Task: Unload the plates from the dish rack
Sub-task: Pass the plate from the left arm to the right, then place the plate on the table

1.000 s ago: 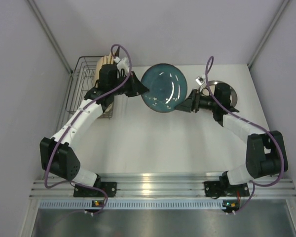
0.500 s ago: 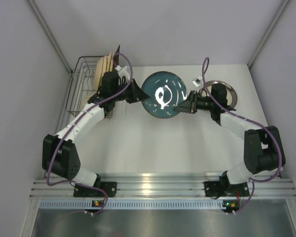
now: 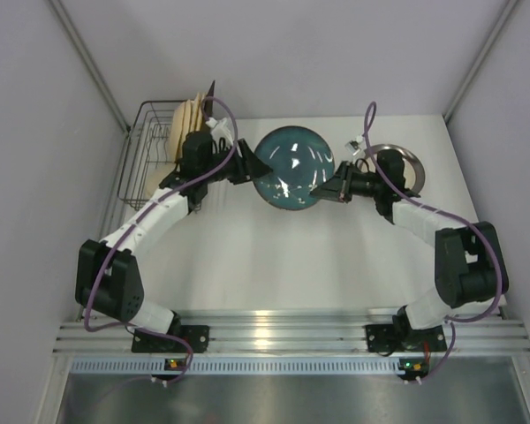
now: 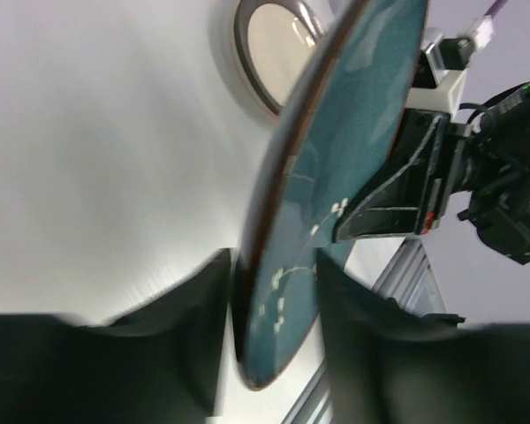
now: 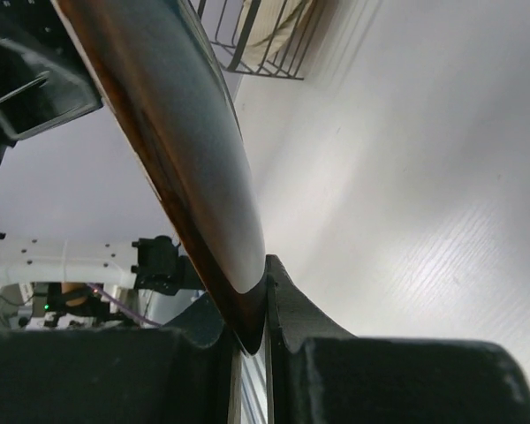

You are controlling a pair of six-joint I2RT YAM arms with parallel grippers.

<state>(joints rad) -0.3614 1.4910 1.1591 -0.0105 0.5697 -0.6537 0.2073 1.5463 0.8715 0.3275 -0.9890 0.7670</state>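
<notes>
Round teal glazed plate (image 3: 291, 168): off the rack, up in the air over the middle back of the white worktop (image 3: 274, 256), between the two arms, tilted on edge.

Right pincer (image 5: 247, 300): jaws pinched tight on the plate's right rim. The bite is shallow, on the lip only.

Left pincer (image 4: 274, 261): jaws straddle the opposite rim. The wrist view is blurred, but they are opening and stand slack around the rim.

Risks, as judged:
- With the left side slack, the whole plate hangs from one thin rim pinch. Glaze is slick, so the plate may swing down or slip out and hit the worktop.
- If both arms grip and pull apart, one hold may tear loose.
- The round silver plate (image 3: 397, 163) lies flat just right of the right pincer. A careless put-down could knock the two plates together.

Counts:
- teal plate: 1, in the air
- silver plate: 1, on the worktop
- tan plates (image 3: 185, 124) upright in the rectangular dark wire dish rack (image 3: 132, 141) at back left: several edges packed close, exact number not readable
- rack: 1
- pincers: 2
</notes>
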